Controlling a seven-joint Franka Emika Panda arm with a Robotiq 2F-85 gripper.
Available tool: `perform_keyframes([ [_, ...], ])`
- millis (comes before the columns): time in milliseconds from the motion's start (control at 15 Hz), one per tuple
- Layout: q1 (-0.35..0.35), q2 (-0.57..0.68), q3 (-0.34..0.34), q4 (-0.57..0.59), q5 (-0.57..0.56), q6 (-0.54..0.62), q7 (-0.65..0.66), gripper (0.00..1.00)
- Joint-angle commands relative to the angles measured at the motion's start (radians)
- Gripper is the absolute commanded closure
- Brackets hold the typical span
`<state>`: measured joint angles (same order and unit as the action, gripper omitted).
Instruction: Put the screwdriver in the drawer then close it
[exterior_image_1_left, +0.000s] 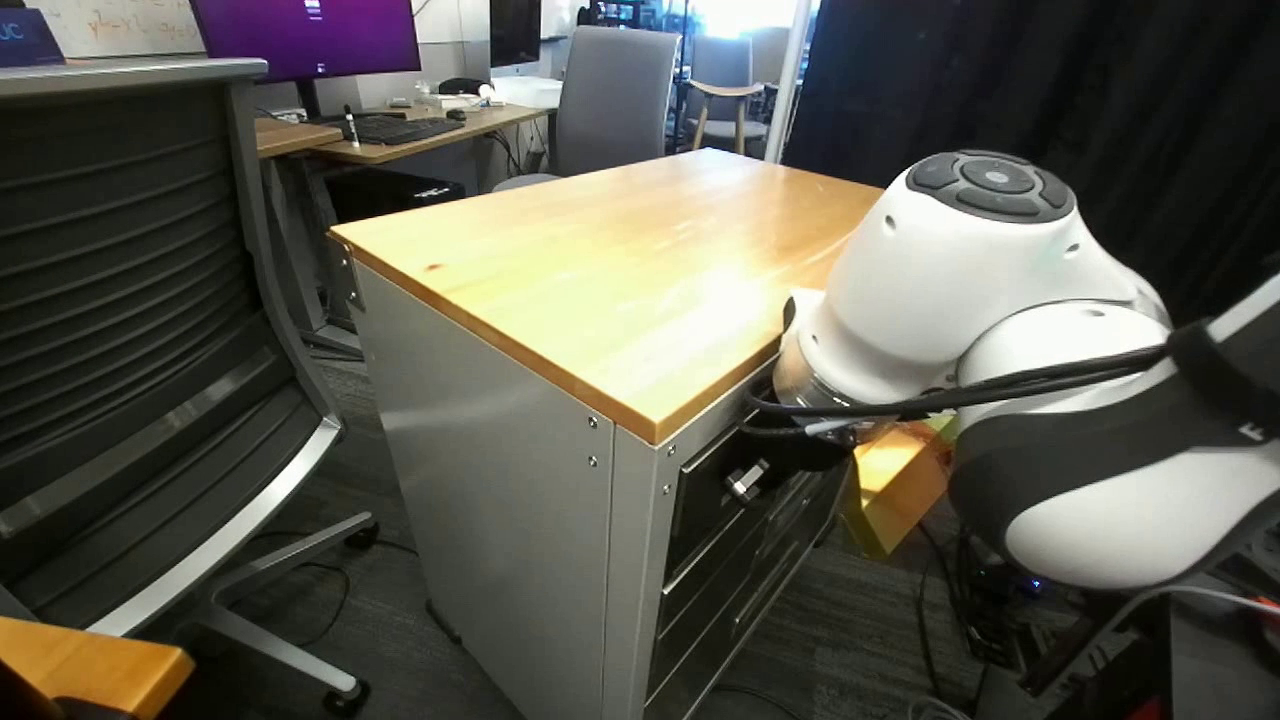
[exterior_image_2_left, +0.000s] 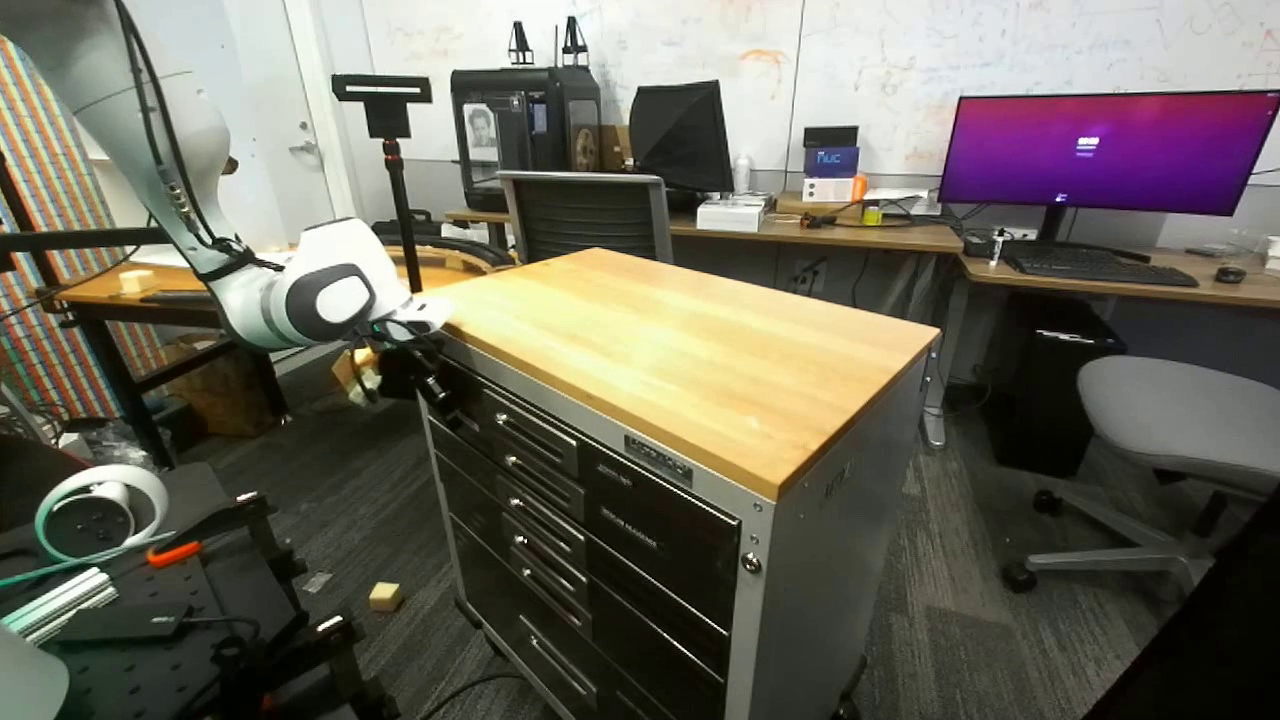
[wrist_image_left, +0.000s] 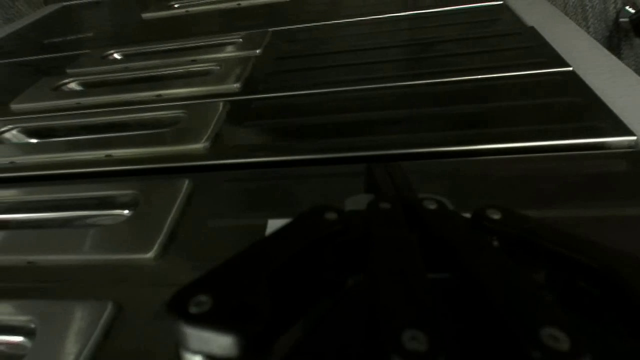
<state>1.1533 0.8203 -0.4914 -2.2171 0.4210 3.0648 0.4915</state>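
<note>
The screwdriver is not visible in any view. The drawer (exterior_image_2_left: 650, 490) is the topmost one of the wood-topped grey cabinet; its dark, glossy front looks flush with the fronts below it. It also shows in an exterior view (exterior_image_1_left: 703, 490) and at the bottom of the wrist view (wrist_image_left: 135, 332). My gripper (wrist_image_left: 387, 180) is in front of the upper drawer fronts, at the end away from the lock. Its fingers look closed together, with nothing seen between them. Both exterior views show it small, close to the fronts (exterior_image_1_left: 748, 480) (exterior_image_2_left: 445, 400). I cannot tell whether it touches them.
The wooden top (exterior_image_2_left: 680, 340) overhangs the drawers beside my arm. Lower drawers (wrist_image_left: 400, 107) with metal handle plates fill the wrist view. A yellow-orange box-like thing (exterior_image_1_left: 895, 480) is close to the arm. Chairs (exterior_image_1_left: 130, 300) and desks (exterior_image_2_left: 1100, 270) stand around the cabinet.
</note>
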Motion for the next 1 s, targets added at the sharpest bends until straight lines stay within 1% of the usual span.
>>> perform_keyframes([
  [0,0.026,0.035,-0.061,0.076,-0.071,-0.073,0.088,0.97],
  [67,0.008,-0.006,-0.044,0.063,-0.098,-0.146,0.078,0.74],
  [200,-0.039,-0.108,-0.002,0.028,-0.161,-0.299,0.044,0.71],
  [333,-0.081,-0.195,0.033,0.004,-0.224,-0.423,0.032,0.57],
  [400,-0.097,-0.253,0.045,-0.014,-0.257,-0.493,0.035,0.49],
  [533,-0.161,-0.35,0.101,-0.02,-0.314,-0.639,0.036,0.33],
  [600,-0.194,-0.394,0.13,-0.018,-0.338,-0.708,0.044,0.27],
  [800,-0.314,-0.537,0.24,-0.009,-0.376,-0.891,0.054,0.05],
  [867,-0.357,-0.581,0.279,-0.009,-0.378,-0.936,0.049,0.0],
  [933,-0.398,-0.63,0.32,-0.009,-0.372,-0.981,0.045,0.0],
])
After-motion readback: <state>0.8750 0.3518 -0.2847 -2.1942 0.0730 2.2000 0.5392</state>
